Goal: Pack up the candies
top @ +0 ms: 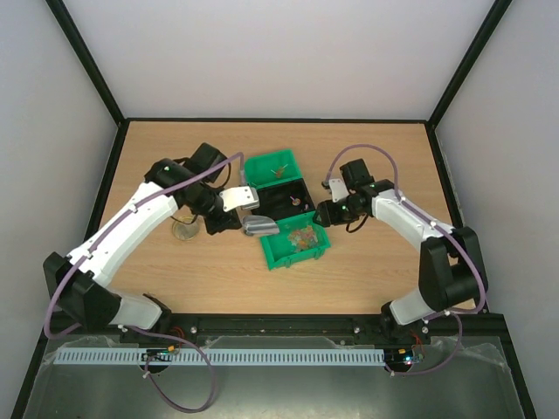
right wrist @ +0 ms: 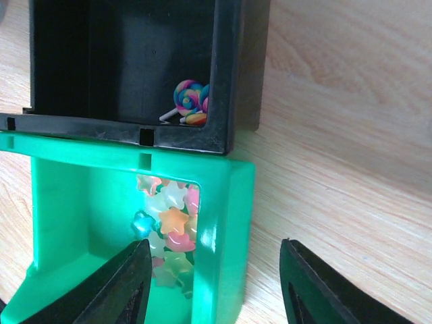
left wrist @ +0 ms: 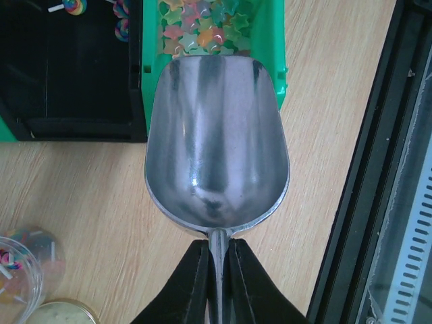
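Candies (left wrist: 202, 27): small star-shaped pieces in pastel pink, orange, yellow, green and a few blue, slightly glossy, heaped loose at one end of a green bin (right wrist: 223, 223) on the wooden table (right wrist: 337, 101). Location: in the top view the green bin lies at 5 o'clock of a black bin (right wrist: 233, 67), end walls touching; a second green bin (top: 253, 170) adjoins the black bin at 11 o'clock. Black bin: holds swirled lollipops (right wrist: 189, 98) in one corner. Scoop (left wrist: 216, 135): bare metal, bowl empty, its lip over the green bin's rim beside the candies; contact cannot be told. Left gripper (left wrist: 217, 251): at 6 o'clock of the scoop in its own view, fingers clamped on the scoop's thin handle. Right gripper (right wrist: 214, 270): fingers wide apart, holding nothing, one over the green bin's interior, the other over bare table, the bin's side wall between them. Clear cup (left wrist: 17, 270): at 8 o'clock of the scoop in the left wrist view, standing on the table, contents blurred.
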Action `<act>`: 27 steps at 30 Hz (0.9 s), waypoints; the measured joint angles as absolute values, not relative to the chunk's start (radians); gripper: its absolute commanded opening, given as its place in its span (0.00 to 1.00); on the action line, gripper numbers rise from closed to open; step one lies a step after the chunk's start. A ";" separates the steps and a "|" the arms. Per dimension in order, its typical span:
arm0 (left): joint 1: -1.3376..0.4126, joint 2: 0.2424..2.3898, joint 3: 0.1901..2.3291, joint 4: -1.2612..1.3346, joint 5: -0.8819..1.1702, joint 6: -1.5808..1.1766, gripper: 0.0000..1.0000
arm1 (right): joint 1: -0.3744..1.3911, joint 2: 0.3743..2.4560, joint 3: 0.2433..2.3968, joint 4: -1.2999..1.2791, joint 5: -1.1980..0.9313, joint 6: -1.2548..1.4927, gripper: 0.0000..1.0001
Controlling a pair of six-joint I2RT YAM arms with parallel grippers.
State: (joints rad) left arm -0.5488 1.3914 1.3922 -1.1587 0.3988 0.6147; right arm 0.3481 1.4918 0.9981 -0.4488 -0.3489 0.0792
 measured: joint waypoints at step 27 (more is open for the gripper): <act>-0.763 1.560 1.351 -1.115 -0.027 0.443 0.02 | 0.459 1.665 1.012 -0.307 -0.430 0.278 0.25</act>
